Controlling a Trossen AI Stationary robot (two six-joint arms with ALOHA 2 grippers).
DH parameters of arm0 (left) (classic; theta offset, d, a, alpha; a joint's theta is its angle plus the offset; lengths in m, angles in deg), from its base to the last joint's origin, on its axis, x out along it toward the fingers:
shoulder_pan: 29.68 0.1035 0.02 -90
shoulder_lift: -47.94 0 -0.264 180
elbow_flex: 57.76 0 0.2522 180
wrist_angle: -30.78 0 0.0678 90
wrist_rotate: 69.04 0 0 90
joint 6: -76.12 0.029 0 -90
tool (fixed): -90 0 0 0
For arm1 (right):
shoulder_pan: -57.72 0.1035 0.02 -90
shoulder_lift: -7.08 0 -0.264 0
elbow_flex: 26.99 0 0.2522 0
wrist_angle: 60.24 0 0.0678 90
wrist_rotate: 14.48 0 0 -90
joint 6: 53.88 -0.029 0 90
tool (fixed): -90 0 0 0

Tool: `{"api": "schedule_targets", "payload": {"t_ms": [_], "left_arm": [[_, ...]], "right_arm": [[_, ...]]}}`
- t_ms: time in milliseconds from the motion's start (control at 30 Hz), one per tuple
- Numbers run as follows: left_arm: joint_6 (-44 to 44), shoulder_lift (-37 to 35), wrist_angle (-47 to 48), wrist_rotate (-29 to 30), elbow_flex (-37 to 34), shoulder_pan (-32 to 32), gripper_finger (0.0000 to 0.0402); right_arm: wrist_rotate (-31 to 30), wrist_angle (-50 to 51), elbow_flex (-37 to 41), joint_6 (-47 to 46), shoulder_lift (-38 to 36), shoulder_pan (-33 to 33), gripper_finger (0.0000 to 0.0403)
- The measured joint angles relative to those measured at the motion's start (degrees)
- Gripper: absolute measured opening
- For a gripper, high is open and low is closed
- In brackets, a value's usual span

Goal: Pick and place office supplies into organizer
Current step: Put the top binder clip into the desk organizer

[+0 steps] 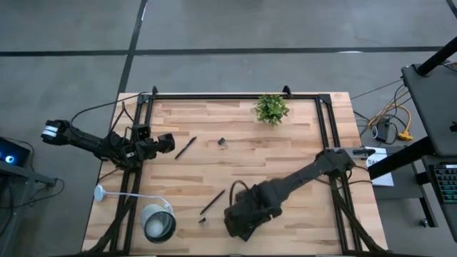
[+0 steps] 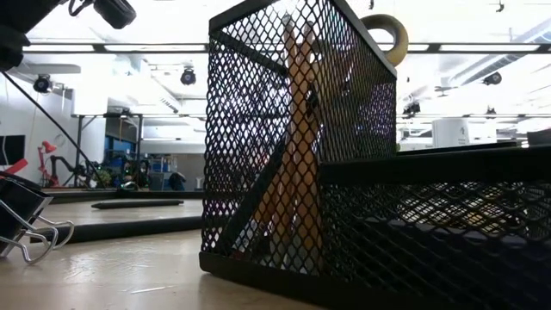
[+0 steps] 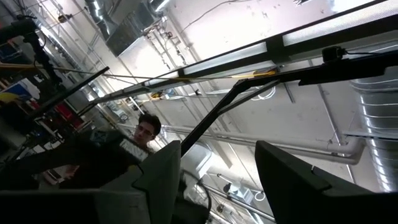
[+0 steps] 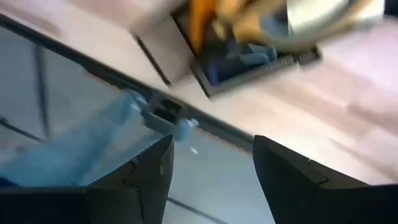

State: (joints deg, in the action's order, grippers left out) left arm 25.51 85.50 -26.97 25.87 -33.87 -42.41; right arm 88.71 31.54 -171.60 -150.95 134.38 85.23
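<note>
Right gripper (image 4: 211,168) hovers open-jawed over the organizer (image 1: 243,214) at the near edge; next, take that light, stiff, roll-prone pen (image 1: 212,202) just beside it mid-barrel; left gripper (image 3: 217,180) waits open.

Grey floor (image 1: 214,28) surrounds the wooden table (image 1: 285,150); long ceiling lights (image 2: 120,47) and ducts (image 3: 109,18) hang overhead.

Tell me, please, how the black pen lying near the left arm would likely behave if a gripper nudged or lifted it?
The black pen looks slim and straight, so it is probably stiff and light. It lies flat on bare wood with nothing beside it, so a sideways nudge would likely make it roll or spin. Its narrow body may slip unless gripped near the middle.
</note>
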Motion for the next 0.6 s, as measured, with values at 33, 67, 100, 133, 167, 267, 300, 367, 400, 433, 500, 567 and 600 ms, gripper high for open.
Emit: {"api": "schedule_targets", "payload": {"t_ms": [33,67,100,133,167,267,300,367,400,433,500,567,600], "left_arm": [[0.0,0.0,0.0,-0.1,0.0,0.0,0.0191],[-0.1,0.0,0.0,-0.1,0.0,0.0,0.0191],[-0.1,0.0,0.0,-0.1,0.1,0.0,0.0191],[-0.1,0.0,0.0,-0.1,0.3,0.0,0.0191],[-0.2,0.0,-0.1,-0.1,0.5,0.0,0.0191],[-5.0,-0.3,-0.2,-0.7,0.5,0.0,0.0191],[-6.7,-0.5,0.0,-1.4,0.5,0.0,0.0191],[-8.9,-0.7,-0.1,-2.0,0.5,0.0,0.0191],[-9.0,-0.8,-0.1,-2.5,0.5,0.0,0.0191],[-9.0,-0.9,-0.1,-2.7,0.5,0.0,0.0191],[-9.2,-1.0,-0.1,-2.9,0.5,0.0,0.0191],[-10.2,-1.0,-0.1,-3.1,0.5,0.0,0.0191],[-10.5,-0.9,-0.1,-3.2,0.5,0.0,0.0191]], "right_arm": [[-1.6,-0.1,-0.4,0.4,-0.7,-0.6,0.0205],[-3.6,-0.1,-0.6,1.2,-1.4,-1.2,0.0205],[-5.7,-0.2,-1.0,2.4,-1.8,-2.1,0.0205],[-7.3,-0.3,-1.4,3.6,-2.1,-2.8,0.0205],[-8.9,0.0,-1.8,4.9,-2.6,-3.8,0.0206],[-11.4,0.0,-2.9,9.9,-4.0,-6.8,0.0206],[-11.9,-0.2,-3.1,12.2,-4.4,-8.0,0.0206],[-12.2,-0.6,-3.4,17.1,-4.7,-10.6,0.0206],[-12.3,-0.6,-3.4,19.1,-4.7,-11.8,0.0206],[-12.3,-0.6,-3.4,21.0,-4.6,-13.1,0.0206],[-12.3,-0.5,-3.4,25.4,-4.5,-15.8,0.0206],[-11.9,-0.5,-3.4,29.9,-4.5,-18.5,0.0206],[-11.9,-0.4,-3.4,32.2,-4.5,-20.0,0.0206]]}}
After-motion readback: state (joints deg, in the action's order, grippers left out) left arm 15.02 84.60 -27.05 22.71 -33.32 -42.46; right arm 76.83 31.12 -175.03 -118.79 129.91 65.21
